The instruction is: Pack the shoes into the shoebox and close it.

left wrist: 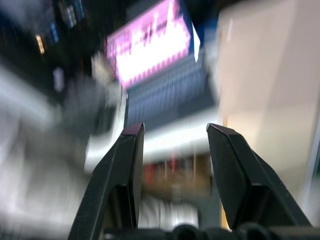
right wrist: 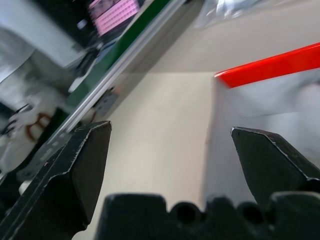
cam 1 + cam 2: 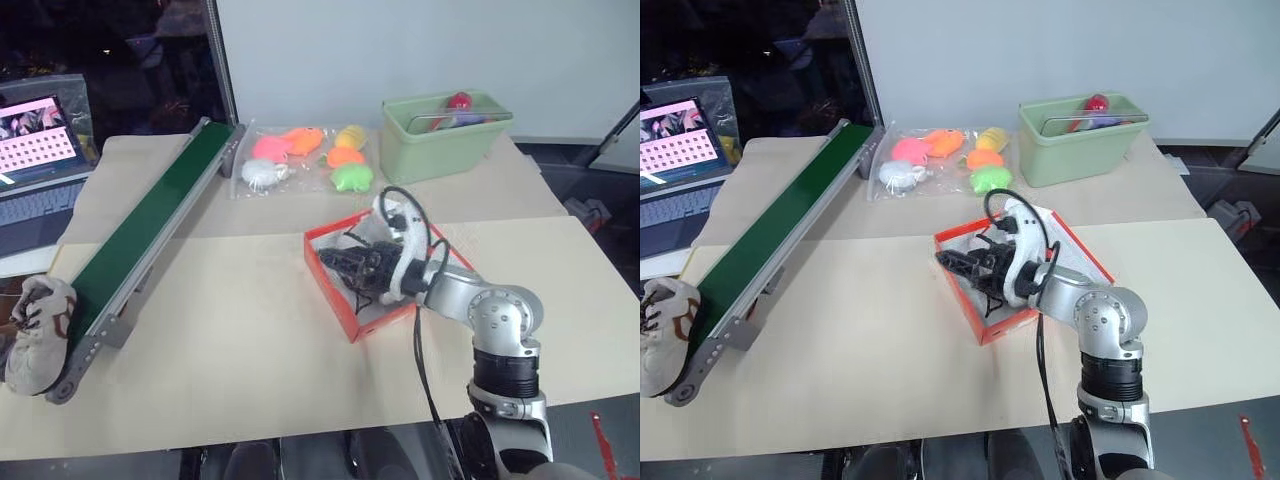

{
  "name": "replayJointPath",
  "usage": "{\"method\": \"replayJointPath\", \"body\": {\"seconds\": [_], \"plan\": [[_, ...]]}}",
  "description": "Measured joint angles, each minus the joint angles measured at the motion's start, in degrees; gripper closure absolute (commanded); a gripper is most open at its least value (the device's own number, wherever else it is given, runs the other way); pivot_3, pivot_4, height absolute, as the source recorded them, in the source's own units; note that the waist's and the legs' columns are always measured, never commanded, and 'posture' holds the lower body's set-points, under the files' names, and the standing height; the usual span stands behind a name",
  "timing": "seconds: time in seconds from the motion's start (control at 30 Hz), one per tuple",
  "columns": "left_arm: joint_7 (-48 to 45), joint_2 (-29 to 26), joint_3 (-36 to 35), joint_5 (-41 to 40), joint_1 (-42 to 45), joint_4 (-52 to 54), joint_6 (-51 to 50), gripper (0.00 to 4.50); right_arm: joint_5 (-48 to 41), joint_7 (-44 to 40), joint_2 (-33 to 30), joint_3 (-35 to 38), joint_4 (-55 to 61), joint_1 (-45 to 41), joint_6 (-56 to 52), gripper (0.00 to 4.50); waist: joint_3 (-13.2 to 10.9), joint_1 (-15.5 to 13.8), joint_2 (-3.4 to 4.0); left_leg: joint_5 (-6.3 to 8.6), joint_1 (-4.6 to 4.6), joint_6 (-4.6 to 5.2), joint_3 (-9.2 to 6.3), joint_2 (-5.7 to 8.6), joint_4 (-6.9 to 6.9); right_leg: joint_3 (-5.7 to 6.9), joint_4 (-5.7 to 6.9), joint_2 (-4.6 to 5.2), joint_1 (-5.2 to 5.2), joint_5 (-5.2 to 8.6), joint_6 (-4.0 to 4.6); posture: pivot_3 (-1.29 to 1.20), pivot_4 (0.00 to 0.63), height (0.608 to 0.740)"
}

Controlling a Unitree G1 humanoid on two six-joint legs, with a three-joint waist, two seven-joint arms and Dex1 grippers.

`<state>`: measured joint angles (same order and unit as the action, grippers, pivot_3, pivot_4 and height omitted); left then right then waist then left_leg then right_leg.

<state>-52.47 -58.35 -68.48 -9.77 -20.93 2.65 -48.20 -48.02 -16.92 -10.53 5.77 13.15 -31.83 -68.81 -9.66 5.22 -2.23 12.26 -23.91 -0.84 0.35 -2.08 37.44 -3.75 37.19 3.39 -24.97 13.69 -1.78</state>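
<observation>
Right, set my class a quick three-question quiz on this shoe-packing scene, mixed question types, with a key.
1. True or false: the shoebox is closed.
2. Fill in: the right tool, held above the shoebox, has its jaws ___.
3. Where does the sneaker lie? A) inside the shoebox B) at the near end of the conveyor C) in the right tool

Key: 1 false; 2 open; 3 B.

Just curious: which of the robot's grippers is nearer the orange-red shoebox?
Right. The right gripper hangs open over the shoebox; the left gripper, open and empty, faces a laptop.
</observation>
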Motion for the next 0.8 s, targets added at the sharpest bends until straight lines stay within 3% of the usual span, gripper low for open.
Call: {"method": "replayJointPath", "body": {"seconds": [0.13,0.2,0.37,0.53,0.7,0.8], "plan": [[-4.7,2.0,-6.6,-5.1,-1.5,3.1,-3.1,2.42,0.2,-1.5,1.0,-2.5,-1.5,-0.8,0.2,0.00,0.4,-1.7,-0.70,-0.03,0.22,-0.06,-0.13,-0.51,0.03,0.48,-0.11,-0.18,0.34,0.00,0.31,0.00,0.150,0.729],[-5.5,2.5,-8.1,-7.7,-1.6,5.6,-4.0,2.42,0.2,-1.9,2.2,-3.6,-1.5,-1.1,0.8,0.00,0.4,-2.0,-0.71,-0.02,0.65,-0.07,-0.03,-0.52,0.00,0.47,-0.21,-0.04,0.74,0.03,0.33,0.00,0.150,0.729],[-5.4,7.2,-8.5,-15.0,1.9,7.0,-8.2,2.42,0.8,-1.9,2.7,-4.5,-1.5,-1.1,1.4,0.00,0.4,-1.9,-0.73,-0.01,0.68,-0.08,0.14,-0.53,-0.19,0.37,-0.19,-0.05,0.67,0.03,0.34,0.00,0.150,0.729],[-5.7,11.6,-4.2,-20.2,-0.4,9.1,-11.0,2.42,1.1,-1.7,2.9,-4.8,-1.5,-0.9,1.8,0.00,0.5,-1.3,-0.80,0.02,0.65,-0.14,0.16,-0.62,-0.29,0.37,-0.16,-0.15,0.57,0.06,0.40,0.00,0.150,0.729],[-3.0,11.5,0.2,-21.1,-0.3,9.5,-10.9,2.42,1.1,-1.5,2.9,-4.3,-1.5,0.0,1.9,0.00,0.5,-1.3,-0.82,0.02,0.77,-0.14,0.17,-0.64,-0.29,0.36,-0.13,-0.22,0.63,0.05,0.47,0.00,0.150,0.729],[-1.5,8.5,2.6,-21.2,1.4,8.2,-10.7,2.42,1.0,-0.8,3.4,-3.2,-1.3,0.9,1.9,0.00,0.5,-1.5,-0.84,0.02,0.74,-0.14,0.15,-0.61,-0.30,0.36,-0.14,-0.25,0.61,0.07,0.49,0.00,0.150,0.729]]}}
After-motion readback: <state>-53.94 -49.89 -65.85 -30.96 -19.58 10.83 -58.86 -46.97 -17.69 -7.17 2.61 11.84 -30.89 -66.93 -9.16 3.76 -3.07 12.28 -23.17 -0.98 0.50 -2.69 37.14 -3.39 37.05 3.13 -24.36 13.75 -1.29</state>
